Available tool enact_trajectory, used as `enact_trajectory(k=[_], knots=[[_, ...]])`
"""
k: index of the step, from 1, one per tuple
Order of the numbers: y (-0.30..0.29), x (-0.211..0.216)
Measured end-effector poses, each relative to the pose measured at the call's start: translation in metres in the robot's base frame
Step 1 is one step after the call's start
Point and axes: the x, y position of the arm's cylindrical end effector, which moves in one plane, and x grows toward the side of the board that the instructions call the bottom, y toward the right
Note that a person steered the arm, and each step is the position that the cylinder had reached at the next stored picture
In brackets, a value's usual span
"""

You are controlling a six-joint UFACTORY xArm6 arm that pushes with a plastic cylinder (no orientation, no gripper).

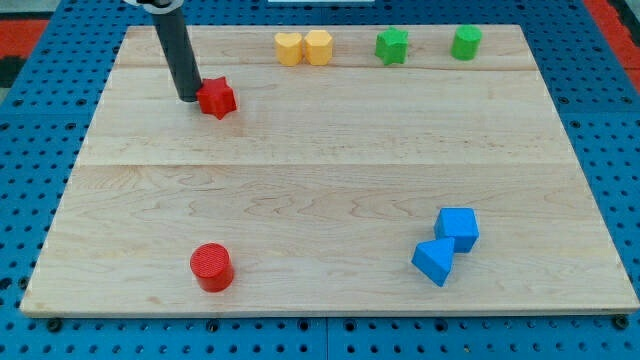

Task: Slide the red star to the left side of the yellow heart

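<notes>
At the bench's (330, 170) upper left, my tip (189, 99) sits pressed against the left side of the red star (217, 98). There are no jaws here to open or close, just a bare rod. The star lies well left of and a little below the yellow heart (288, 48), which sits at the top edge touching a second yellow block (318, 46). Two green blocks (392, 45) (466, 42) sit farther right along that edge. A red cylinder (212, 267) and two blue blocks (457, 228) (434, 261) lie near the bottom, well clear.

The danger, I'd say, is an off-centre shove: the star's points could let it spin off the rod. Push too far up and right and it knocks the heart into its neighbour, or off the bench's top edge.
</notes>
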Motion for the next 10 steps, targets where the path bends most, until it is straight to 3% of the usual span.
enact_trajectory(k=[1,2,5,8,10], knots=[[-0.041,0.056],[-0.026,0.062],[0.037,0.024],[0.013,-0.032],[0.039,-0.045]])
